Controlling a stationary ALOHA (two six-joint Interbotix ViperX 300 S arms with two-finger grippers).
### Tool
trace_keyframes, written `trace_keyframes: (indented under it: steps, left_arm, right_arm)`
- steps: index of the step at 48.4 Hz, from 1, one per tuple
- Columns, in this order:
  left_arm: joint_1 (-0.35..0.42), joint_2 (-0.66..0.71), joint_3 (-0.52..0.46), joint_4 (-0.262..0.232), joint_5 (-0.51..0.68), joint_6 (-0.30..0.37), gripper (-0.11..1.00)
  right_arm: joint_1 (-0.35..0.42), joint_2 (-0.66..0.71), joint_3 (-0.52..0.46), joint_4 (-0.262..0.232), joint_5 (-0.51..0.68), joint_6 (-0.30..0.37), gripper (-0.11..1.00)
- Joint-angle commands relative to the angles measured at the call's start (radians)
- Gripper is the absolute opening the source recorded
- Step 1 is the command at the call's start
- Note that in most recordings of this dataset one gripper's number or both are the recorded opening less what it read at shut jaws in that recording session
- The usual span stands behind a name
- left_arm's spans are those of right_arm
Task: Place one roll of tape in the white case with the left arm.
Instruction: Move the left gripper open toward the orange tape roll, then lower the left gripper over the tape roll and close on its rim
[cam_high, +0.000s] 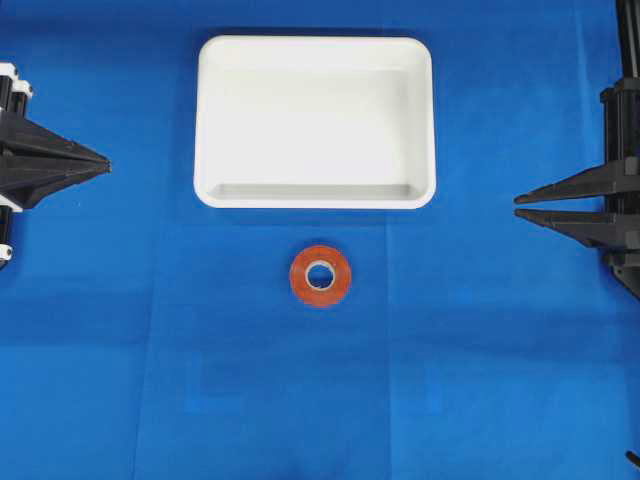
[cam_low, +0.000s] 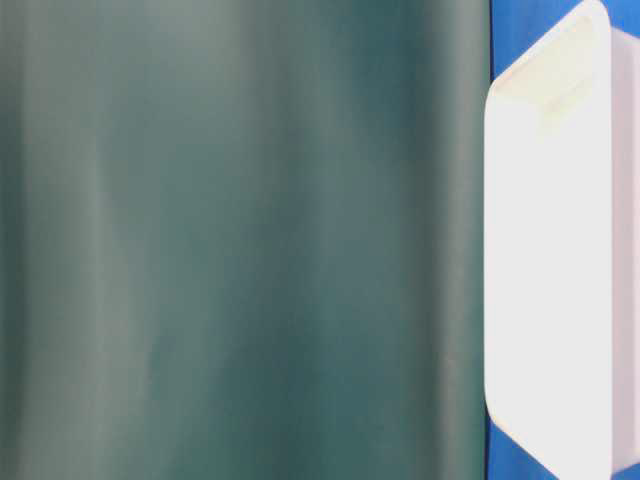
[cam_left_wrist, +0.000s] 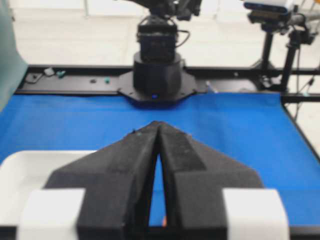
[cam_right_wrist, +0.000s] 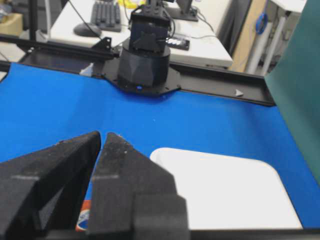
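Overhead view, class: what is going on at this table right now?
Nothing is being handled yet. The roll of tape lies flat on the blue cloth, just in front of the empty white case and apart from it. The left gripper waits shut at the left edge; the right gripper sits at the right edge, its fingers slightly apart. Neither is near the tape.

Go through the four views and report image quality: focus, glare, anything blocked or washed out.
Overhead: sharp, evenly lit; small orange-red roll of tape and shallow white plastic case crisp. Table-level: mostly filled by a blurred dark green sheet; the case is overexposed, without detail. Left wrist: shut black left gripper soft, background bright. Right wrist: right gripper blurred up close, far desk clearer.
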Motion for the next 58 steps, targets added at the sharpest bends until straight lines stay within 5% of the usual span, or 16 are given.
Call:
trace_keyframes:
  steps: [1, 15, 32, 37, 48, 58]
  left_arm:
    - [-0.028, 0.015, -0.018, 0.018, 0.002, -0.02, 0.0]
    - [-0.078, 0.094, -0.046, 0.029, -0.028, -0.035, 0.0]
    - [-0.137, 0.471, -0.209, 0.035, -0.179, -0.029, 0.02]
    - [-0.153, 0.558, -0.272, 0.034, -0.164, -0.035, 0.2]
    - [-0.179, 0.701, -0.403, 0.032, -0.021, -0.095, 0.84]
    - [-0.181, 0.851, -0.522, 0.031, 0.175, -0.164, 0.87]
  right_arm:
    - [-0.003, 0.006, -0.035, -0.002, -0.008, -0.009, 0.0]
    - [-0.003, 0.028, -0.064, -0.003, 0.014, -0.008, -0.11]
    - [-0.005, 0.055, -0.057, -0.003, 0.014, -0.005, -0.1]
    - [-0.005, 0.06, -0.057, -0.003, 0.014, -0.002, -0.1]
    - [-0.006, 0.078, -0.054, -0.002, 0.014, -0.002, -0.07]
    - [-0.006, 0.095, -0.049, -0.003, 0.014, -0.002, -0.06]
